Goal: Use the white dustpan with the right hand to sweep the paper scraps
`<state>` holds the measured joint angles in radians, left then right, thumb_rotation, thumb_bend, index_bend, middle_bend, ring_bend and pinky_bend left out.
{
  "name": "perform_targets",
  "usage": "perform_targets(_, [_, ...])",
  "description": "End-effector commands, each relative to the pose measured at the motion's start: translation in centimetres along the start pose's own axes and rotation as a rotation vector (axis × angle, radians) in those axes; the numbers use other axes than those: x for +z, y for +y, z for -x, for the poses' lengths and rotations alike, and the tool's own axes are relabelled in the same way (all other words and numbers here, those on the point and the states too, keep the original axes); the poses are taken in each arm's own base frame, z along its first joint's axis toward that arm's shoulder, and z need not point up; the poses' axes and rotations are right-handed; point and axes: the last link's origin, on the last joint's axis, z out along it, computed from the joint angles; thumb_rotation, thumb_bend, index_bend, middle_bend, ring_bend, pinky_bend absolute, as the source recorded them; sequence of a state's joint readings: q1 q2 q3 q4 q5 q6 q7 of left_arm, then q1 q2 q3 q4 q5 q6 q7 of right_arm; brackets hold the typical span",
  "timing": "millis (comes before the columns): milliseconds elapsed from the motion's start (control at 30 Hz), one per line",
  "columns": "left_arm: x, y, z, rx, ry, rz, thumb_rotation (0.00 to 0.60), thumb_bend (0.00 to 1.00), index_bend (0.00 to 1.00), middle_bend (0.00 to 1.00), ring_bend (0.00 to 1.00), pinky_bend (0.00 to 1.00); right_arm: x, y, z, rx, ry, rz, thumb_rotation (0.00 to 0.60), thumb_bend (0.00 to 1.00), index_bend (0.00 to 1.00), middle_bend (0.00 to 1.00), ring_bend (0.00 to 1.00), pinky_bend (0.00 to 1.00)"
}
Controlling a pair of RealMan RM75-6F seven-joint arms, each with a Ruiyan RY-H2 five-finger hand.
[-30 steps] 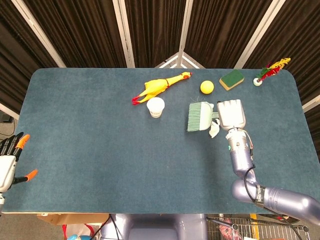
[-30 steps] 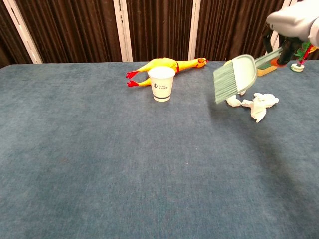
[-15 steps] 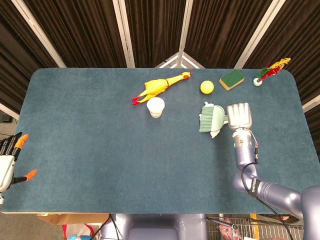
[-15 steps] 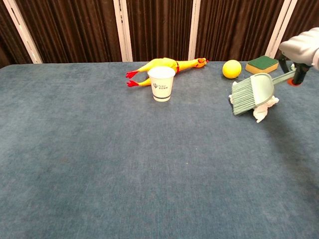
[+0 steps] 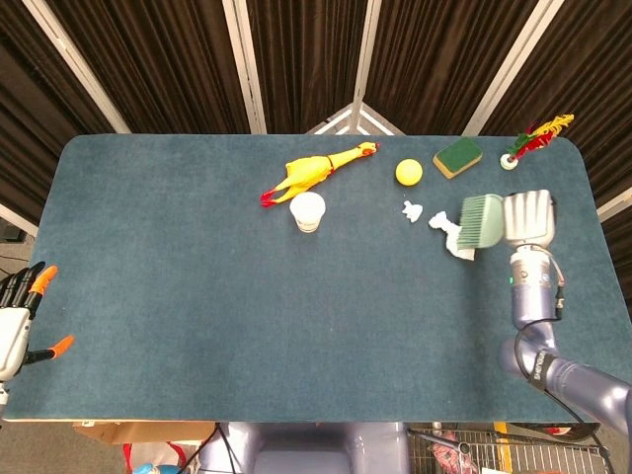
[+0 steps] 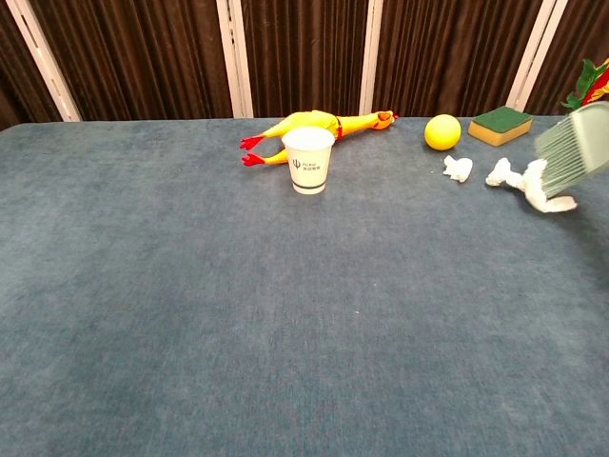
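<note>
My right hand (image 5: 526, 215) grips the handle of the white dustpan (image 5: 482, 219), a pale tool with a bristled edge facing left. In the chest view the dustpan (image 6: 576, 143) hangs at the right edge, and the hand itself is out of frame. Three white paper scraps lie on the blue table: a small one (image 5: 411, 209) (image 6: 458, 168) below the yellow ball, a second (image 5: 440, 221) (image 6: 500, 172) just left of the dustpan, and a third (image 5: 462, 252) (image 6: 552, 200) under its lower edge. My left hand (image 5: 18, 318) rests at the table's near left corner, fingers apart, holding nothing.
A white paper cup (image 5: 308, 211) stands mid-table beside a yellow rubber chicken (image 5: 314, 172). A yellow ball (image 5: 409, 172), a green sponge (image 5: 457, 156) and a feathered shuttlecock (image 5: 523, 146) lie along the far right edge. The table's right edge (image 5: 602, 212) is close to my right hand.
My right hand has carried the dustpan to the right, toward the table's edge. The scraps it covered now lie spread out, one dragged right with it. The left hand has stayed put.
</note>
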<state>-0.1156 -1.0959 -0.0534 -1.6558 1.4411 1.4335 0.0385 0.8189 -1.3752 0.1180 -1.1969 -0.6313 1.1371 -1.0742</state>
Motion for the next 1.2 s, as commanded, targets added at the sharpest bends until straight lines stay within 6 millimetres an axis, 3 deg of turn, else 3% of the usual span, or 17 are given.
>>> perform_targets(33, [0.0, 0.0, 0.0, -0.001, 0.000, -0.001, 0.600, 0.01, 0.00, 0.00, 0.00, 0.00, -0.5, 2.1, -0.2, -0.016, 0.013, 0.027, 0.600, 0.63, 0.80, 0.96, 0.98, 0.85])
perform_targets(167, [0.0, 0.0, 0.0, -0.001, 0.001, 0.000, 0.600, 0.01, 0.00, 0.00, 0.00, 0.00, -1.5, 2.9, -1.4, 0.048, 0.046, 0.015, 0.600, 0.63, 0.80, 0.96, 0.98, 0.85])
perform_targets(333, [0.0, 0.1, 0.1, -0.001, 0.003, 0.003, 0.600, 0.01, 0.00, 0.00, 0.00, 0.00, -4.3, 3.1, -3.8, 0.173, 0.138, -0.060, 0.600, 0.63, 0.80, 0.96, 0.98, 0.85])
perform_targets(700, [-0.1, 0.1, 0.0, -0.005, 0.015, -0.001, 0.600, 0.01, 0.00, 0.00, 0.00, 0.00, -8.4, 3.0, -5.7, 0.208, 0.231, -0.134, 0.600, 0.63, 0.80, 0.96, 0.98, 0.85])
perform_targets(900, [-0.1, 0.1, 0.1, -0.003, 0.010, -0.002, 0.600, 0.01, 0.00, 0.00, 0.00, 0.00, -11.4, 1.0, -5.0, 0.452, 0.095, -0.234, 0.600, 0.63, 0.80, 0.96, 0.98, 0.85])
perform_targets(1200, [-0.1, 0.3, 0.1, -0.004, 0.014, 0.004, 0.600, 0.01, 0.00, 0.00, 0.00, 0.00, -15.2, -4.3, -2.8, 0.566, -0.018, -0.384, 0.600, 0.63, 0.80, 0.96, 0.98, 0.85])
